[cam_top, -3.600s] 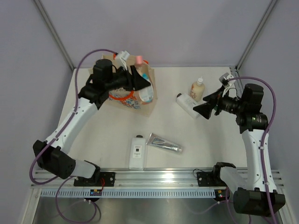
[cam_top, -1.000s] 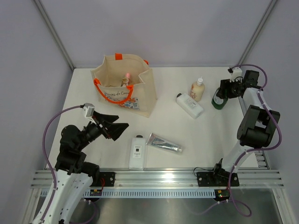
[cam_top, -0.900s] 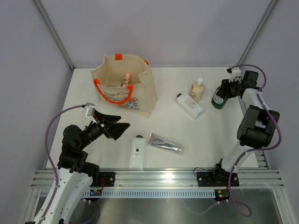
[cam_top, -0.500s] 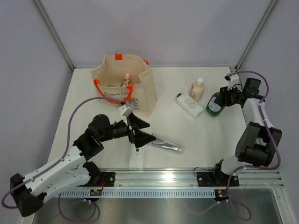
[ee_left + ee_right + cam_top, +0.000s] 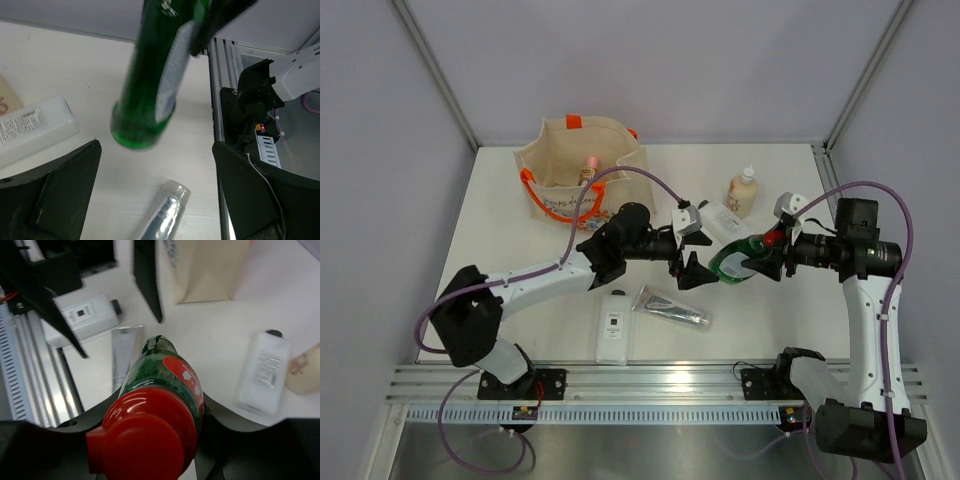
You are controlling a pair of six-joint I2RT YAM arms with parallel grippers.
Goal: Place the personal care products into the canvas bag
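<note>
**Right pincer** (image 5: 772,250): pinching the green red-capped bottle (image 5: 735,264) near its cap end. The bottle lies roughly level in the air, base turned toward the canvas bag (image 5: 545,160), and is well off to the right of it and nearer the arms.

**Left pincer** (image 5: 692,262): spread wide and holding nothing. It sits just short of the green bottle's base, between that bottle and the bag. Judged a possible hand-over, though no contact shows.

**Inside the bag:** one peach pink-capped bottle (image 5: 587,168) stands upright in the open mouth. Anything deeper in the bag is hidden.

**Outside the bag, on the table (image 5: 520,280):**
- White bottle (image 5: 262,371), lying flat to the right of the bag, beyond the held bottle.
- Beige bottle (image 5: 743,193), upright, just past that white bottle and further right of the bag.
- Silver tube (image 5: 672,307), lying flat, nearer the arms than the bag and to its right.
- Second white bottle (image 5: 612,326), lying flat beside the tube, almost straight in front of the bag.

**Progress, as judged:** early to middle. One item is visibly bagged, one is in transit and four are yet to be lifted.
</note>
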